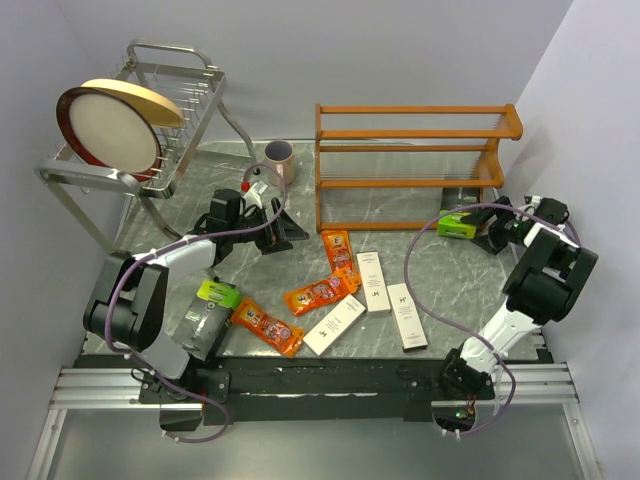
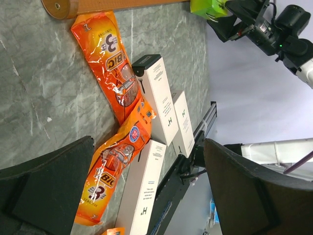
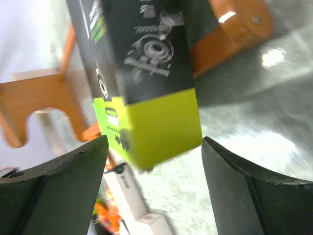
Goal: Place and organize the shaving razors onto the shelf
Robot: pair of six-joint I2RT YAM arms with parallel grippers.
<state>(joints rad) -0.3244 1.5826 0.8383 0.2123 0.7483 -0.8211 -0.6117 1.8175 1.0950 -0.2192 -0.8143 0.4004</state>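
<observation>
The orange-brown shelf [image 1: 415, 165] stands at the back. My right gripper [image 1: 487, 232] [image 3: 154, 142] is at the shelf's lower right end, open, with the end of a lime-green-and-black razor pack [image 1: 458, 226] [image 3: 146, 98] between its fingertips. I see thin gaps beside the pack, which is blurred. On the table lie white boxes [image 1: 374, 282] [image 2: 159, 98], orange packets [image 1: 322, 293] [image 2: 105, 54] and another green pack [image 1: 212, 315]. My left gripper [image 1: 280, 228] [image 2: 146, 147] hovers wide open to the left of the shelf and holds nothing.
A silver wire rack [image 1: 190, 110] with a round plate [image 1: 110, 130] stands at the back left. A mauve mug [image 1: 279, 157] sits between it and the shelf. White walls close in on both sides, and a metal rail [image 1: 300, 385] runs along the near edge.
</observation>
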